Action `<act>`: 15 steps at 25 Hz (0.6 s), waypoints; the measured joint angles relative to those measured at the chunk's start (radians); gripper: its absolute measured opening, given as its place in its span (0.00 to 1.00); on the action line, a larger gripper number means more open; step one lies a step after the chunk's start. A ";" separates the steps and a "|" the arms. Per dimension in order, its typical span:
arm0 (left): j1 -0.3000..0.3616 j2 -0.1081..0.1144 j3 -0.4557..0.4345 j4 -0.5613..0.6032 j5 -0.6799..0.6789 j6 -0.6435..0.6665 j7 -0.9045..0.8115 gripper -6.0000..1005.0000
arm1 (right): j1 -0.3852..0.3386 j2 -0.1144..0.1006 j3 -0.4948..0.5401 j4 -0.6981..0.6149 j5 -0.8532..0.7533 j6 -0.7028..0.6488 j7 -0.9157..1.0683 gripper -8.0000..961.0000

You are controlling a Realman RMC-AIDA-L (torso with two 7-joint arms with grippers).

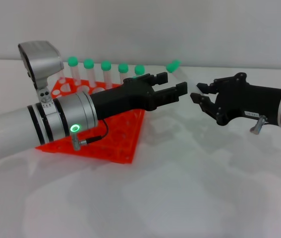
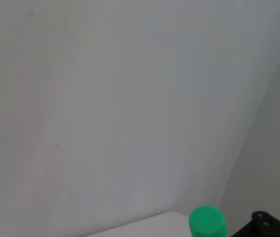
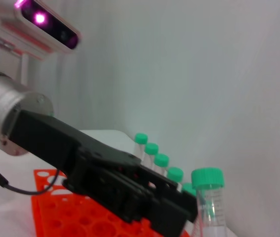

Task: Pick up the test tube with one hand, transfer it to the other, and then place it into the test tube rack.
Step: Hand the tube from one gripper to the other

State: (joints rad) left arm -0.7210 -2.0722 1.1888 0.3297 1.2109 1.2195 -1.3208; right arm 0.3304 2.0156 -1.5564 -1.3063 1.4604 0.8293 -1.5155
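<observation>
My left wrist camera looks mostly at a plain pale wall, grey-white and unmarked apart from a tiny dark speck partway down. A faint vertical seam runs down one side where the wall meets a second, slightly darker surface. Low in the picture a strip of white bench (image 2: 144, 224) edge shows. Just beside it sits the round green cap of the test tube (image 2: 207, 223), seen from the side, its body cut off by the frame edge. Near the cap, apart from it, a black piece of the right claw (image 2: 268, 226) pokes into the corner; I can't read its fingers from here.
</observation>
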 joint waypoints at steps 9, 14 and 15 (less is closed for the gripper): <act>-0.020 -0.003 0.000 0.000 0.026 -0.009 0.005 0.61 | 0.007 0.000 -0.028 -0.018 0.016 -0.001 -0.013 0.21; -0.023 -0.008 0.000 0.000 0.028 -0.015 0.032 0.61 | 0.008 0.001 -0.028 -0.013 0.016 -0.011 -0.014 0.21; -0.023 -0.008 0.000 0.000 0.028 -0.016 0.034 0.61 | 0.008 0.001 -0.028 -0.011 0.017 -0.014 -0.014 0.21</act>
State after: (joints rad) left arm -0.7442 -2.0800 1.1887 0.3293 1.2388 1.2038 -1.2866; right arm 0.3387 2.0169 -1.5846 -1.3174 1.4771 0.8157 -1.5293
